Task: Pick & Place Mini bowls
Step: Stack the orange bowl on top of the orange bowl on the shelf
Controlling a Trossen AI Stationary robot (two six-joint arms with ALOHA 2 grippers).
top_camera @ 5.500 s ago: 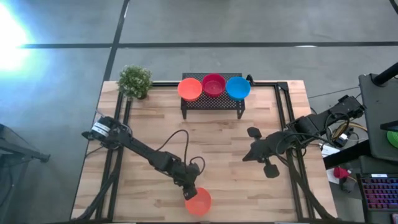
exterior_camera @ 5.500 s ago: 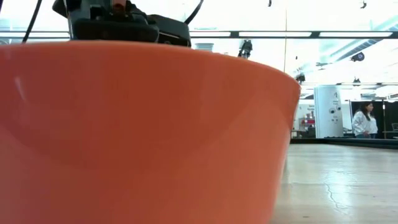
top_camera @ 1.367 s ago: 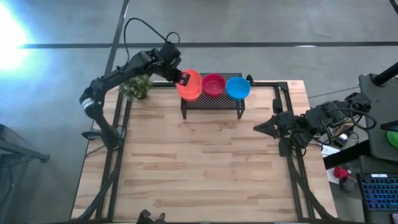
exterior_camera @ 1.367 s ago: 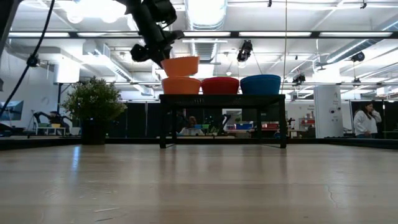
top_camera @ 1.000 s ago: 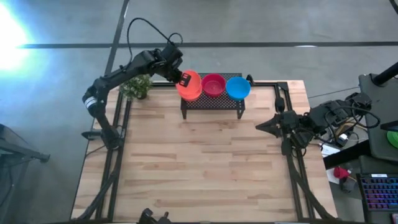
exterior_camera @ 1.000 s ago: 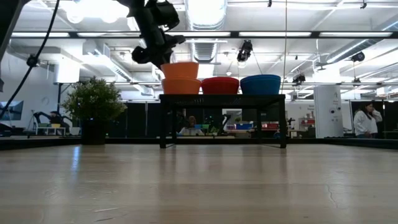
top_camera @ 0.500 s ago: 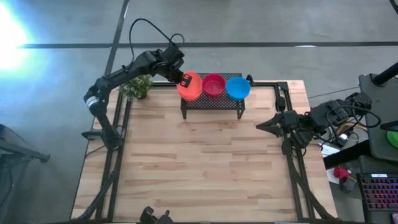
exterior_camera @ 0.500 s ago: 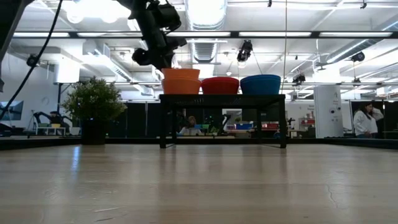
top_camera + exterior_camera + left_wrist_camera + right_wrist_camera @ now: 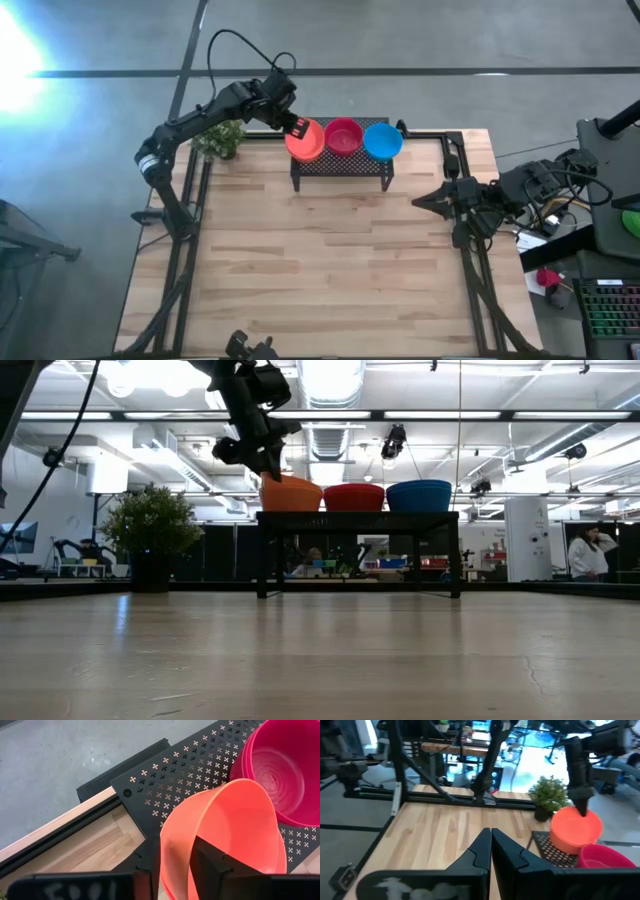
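Right now the left gripper [image 9: 297, 127] is up at the back of the table, over the left end of the black wire-mesh rack [image 9: 341, 164]. Its fingers [image 9: 210, 865] are open around the rim of an orange bowl [image 9: 306, 141], one finger inside the bowl and the other outside the wall. From table level, that bowl [image 9: 290, 492] sits nested down into the orange stack on the rack, with the gripper [image 9: 262, 458] at its left rim. In the left wrist view the released orange bowl [image 9: 235, 830] looks slightly tilted inside the one beneath it, though I cannot tell how many orange bowls are in the stack.

Next along the rack is the crimson red stack [image 9: 343, 135], touching the orange one, and then the blue stack [image 9: 382, 141] on the right end. All three sit in a row on the perforated top of the rack [image 9: 200, 765]. From table level the red stack [image 9: 354, 497] and the blue stack [image 9: 419, 495] stand level on the rack [image 9: 358, 520].

Just beside the rack, at the table's back left corner, stands the small green potted plant [image 9: 217, 133].

Over on the right, the right gripper [image 9: 424, 199] waits at the table's [image 9: 330, 270] right edge, well apart from the rack. Its two fingers [image 9: 481, 851] are pressed together, holding nothing.

Far off in the room, a person [image 9: 589, 551] stands at the right.
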